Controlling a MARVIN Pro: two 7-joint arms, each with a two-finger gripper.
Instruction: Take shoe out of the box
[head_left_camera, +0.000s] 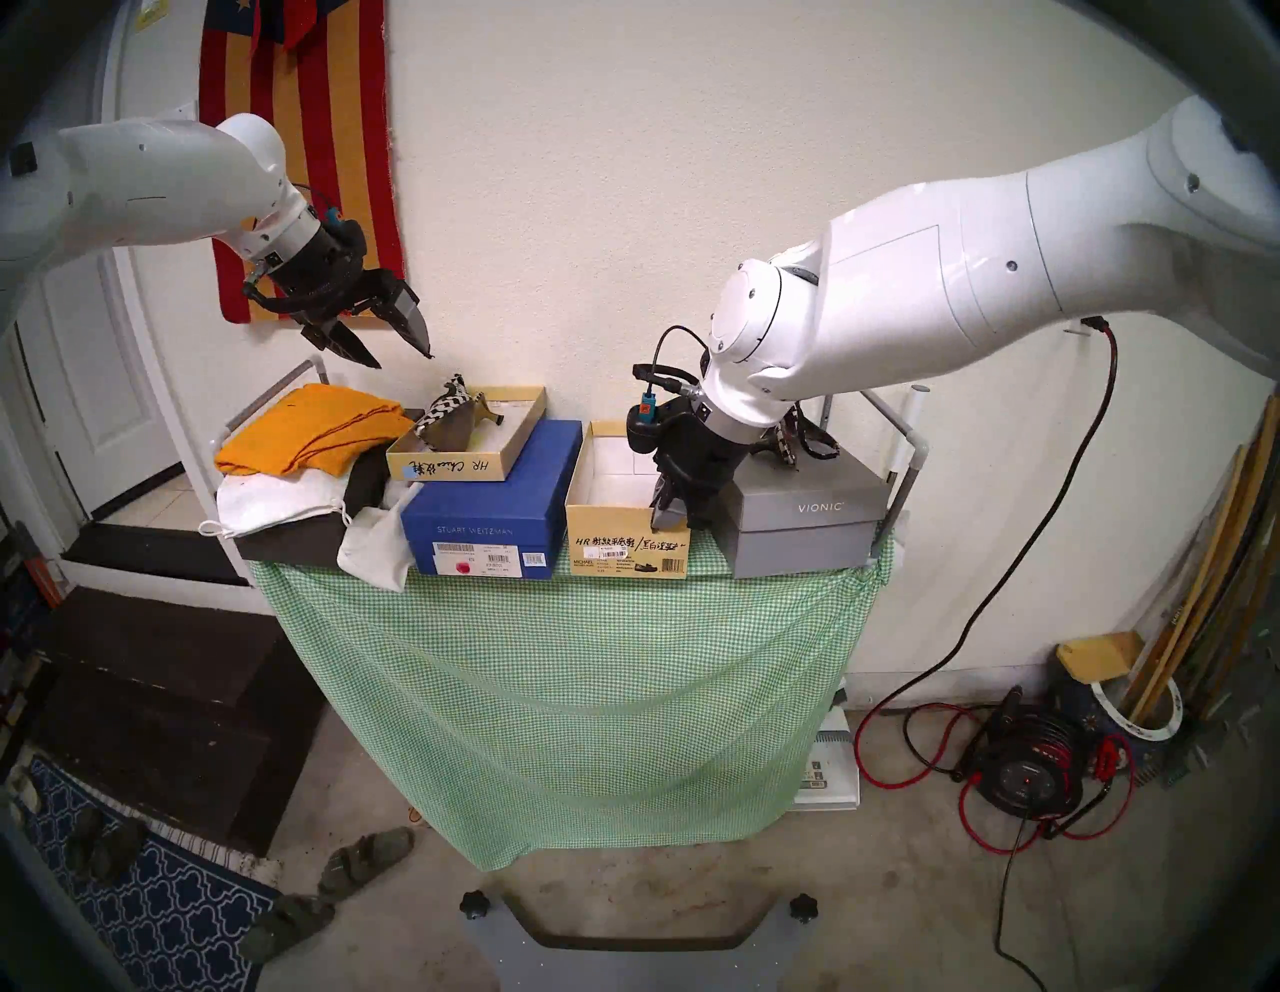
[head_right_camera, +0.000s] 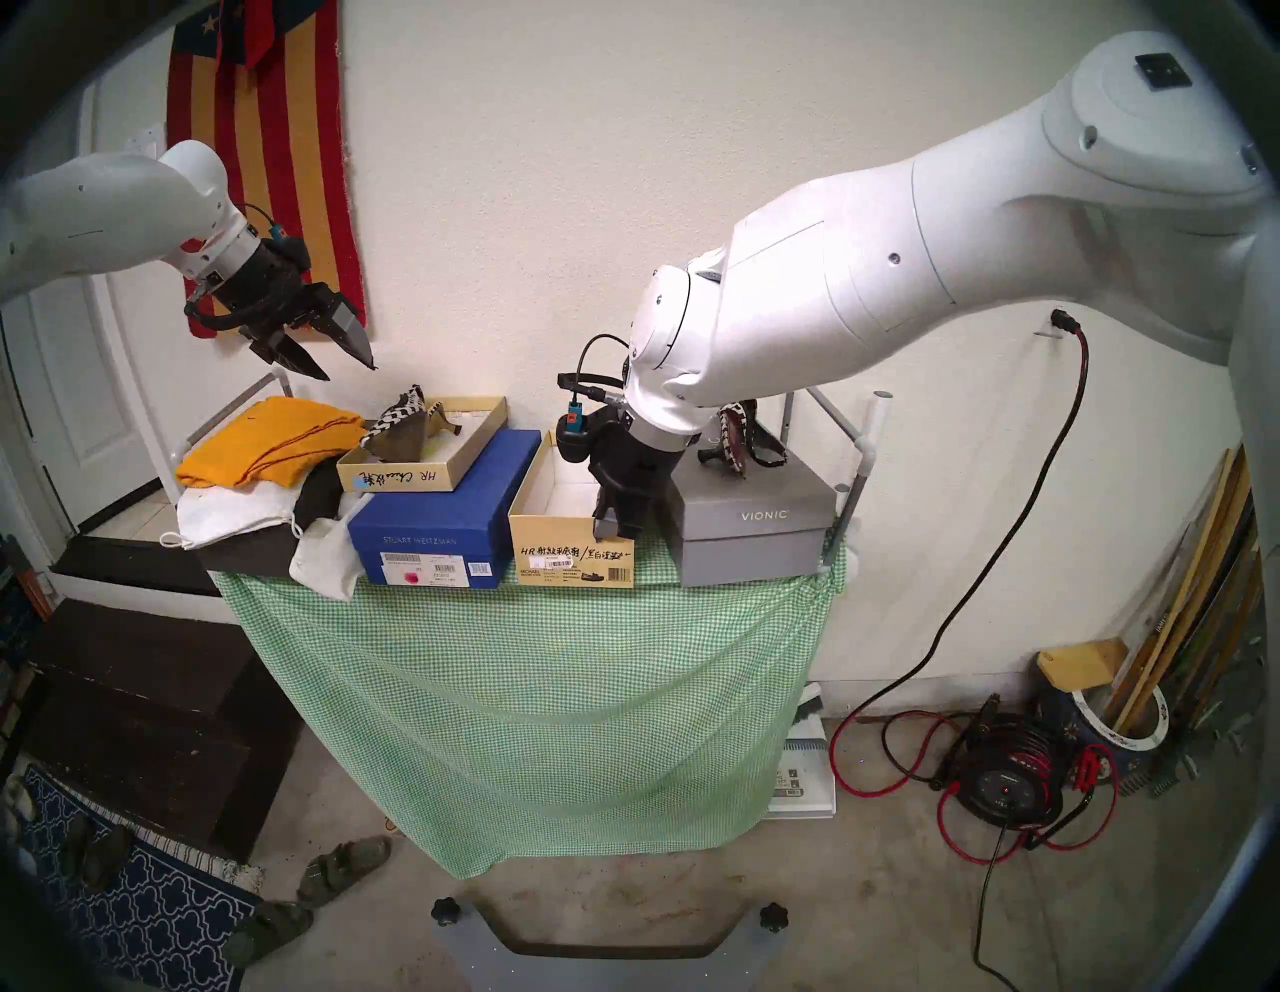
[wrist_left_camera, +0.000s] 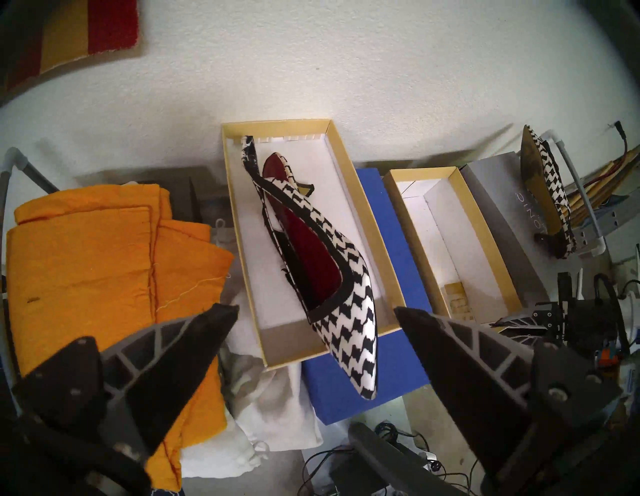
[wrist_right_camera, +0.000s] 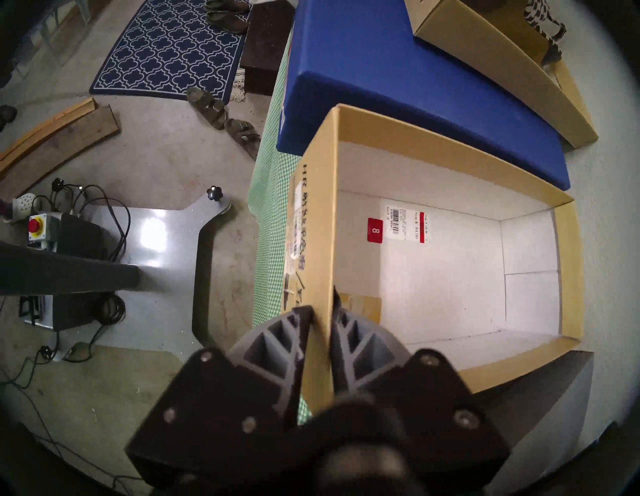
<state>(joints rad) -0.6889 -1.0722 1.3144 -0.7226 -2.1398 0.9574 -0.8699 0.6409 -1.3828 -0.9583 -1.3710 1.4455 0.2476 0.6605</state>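
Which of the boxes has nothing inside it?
The deep tan box with black handwriting on its front, pinched at its front wall by the right tool. Its white inside holds only stickers, while the shallow tan lid holds a black-and-white shoe.

"VIONIC" on grey box (head_left_camera: 807, 509); "STUART WEITZMAN" on blue box (head_left_camera: 485, 530).

A black-and-white houndstooth pointed slingback shoe (wrist_left_camera: 322, 277) lies in a shallow tan cardboard lid (wrist_left_camera: 360, 221), toe overhanging toward 5 o'clock. The left gripper (wrist_left_camera: 317, 324) fingers spread wide at 6 o'clock. Folded orange cloth (wrist_left_camera: 86, 263) lies at 9 o'clock.
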